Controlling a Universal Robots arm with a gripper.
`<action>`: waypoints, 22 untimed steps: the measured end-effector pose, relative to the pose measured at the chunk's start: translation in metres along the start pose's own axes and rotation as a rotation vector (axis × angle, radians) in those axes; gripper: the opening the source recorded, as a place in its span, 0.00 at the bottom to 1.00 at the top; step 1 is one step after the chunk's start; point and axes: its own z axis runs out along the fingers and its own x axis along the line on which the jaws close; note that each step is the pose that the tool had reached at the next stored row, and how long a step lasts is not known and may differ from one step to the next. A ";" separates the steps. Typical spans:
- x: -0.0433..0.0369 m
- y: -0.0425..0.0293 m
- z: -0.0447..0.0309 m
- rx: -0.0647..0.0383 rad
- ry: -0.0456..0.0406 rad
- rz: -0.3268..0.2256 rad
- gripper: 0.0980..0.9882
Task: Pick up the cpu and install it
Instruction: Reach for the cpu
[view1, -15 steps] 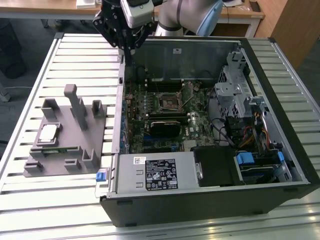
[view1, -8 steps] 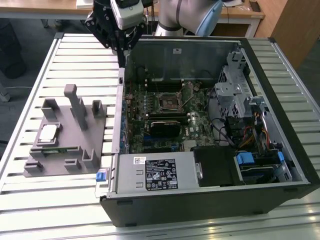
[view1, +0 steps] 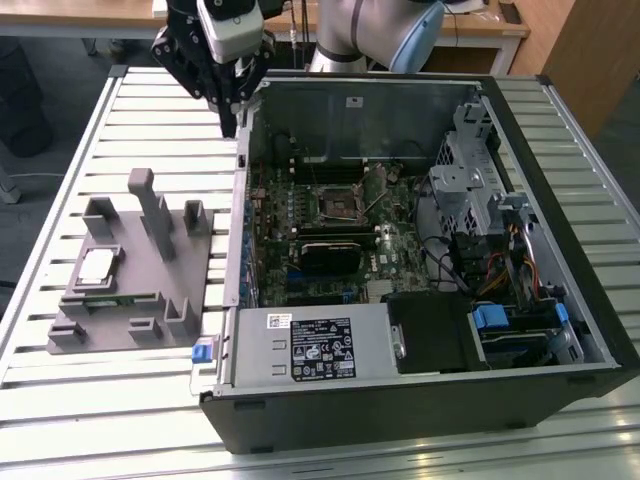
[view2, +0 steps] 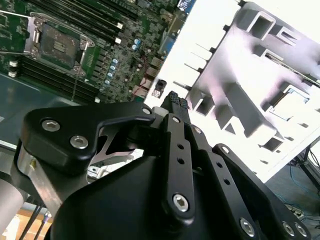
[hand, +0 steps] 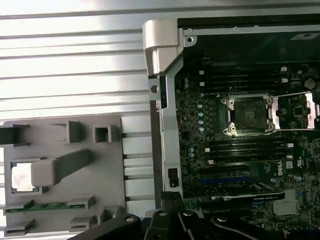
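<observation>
**Gripper.** The gripper (view1: 231, 125) has its two black fingers pressed together at the tips, with nothing between them. It touches no part. It hangs above the computer case (view1: 420, 400), over the side wall that faces the fixture and close to the case's far corner. In the first wrist view the ribbed fingertip pads (view2: 175, 101) sit over that wall.

**Task part.** The cpu (view1: 97, 265) lies flat, silvery top up, in a square recess of the grey plastic fixture (view1: 150, 290). It is outside the case and well apart from the gripper. In the first wrist view a grey post of the fixture partly covers it.

**Inside the case.**
- The motherboard (view1: 290, 215) lies against the case floor.
- The cpu socket (view1: 340, 203) sits near the middle of the case. Its metal frame surrounds a dark square, and no chip is seated in it.
- A power supply (view1: 320, 345) with a labelled face fills the case's near edge.
- A metal drive cage (view1: 470, 170) occupies the side of the case farthest from the fixture.

**Fixture.** It rests just beside the case, on the exterior view's left. A green memory stick (view1: 112, 298) stands on edge in a slot just beside the cpu.

**Surface and room.** The case and fixture rest on a slatted aluminium table (view1: 150, 110). Beyond the case's far wall are the arm's silver joints (view1: 380, 35) and wooden furniture (view1: 590, 50).
</observation>
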 end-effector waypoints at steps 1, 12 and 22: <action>0.0026 -0.0002 0.0003 0.000 0.0001 0.000 0.01; 0.0285 -0.0023 0.0034 0.000 0.0011 0.000 0.01; 0.0587 -0.0048 0.0060 0.000 0.0026 0.000 0.01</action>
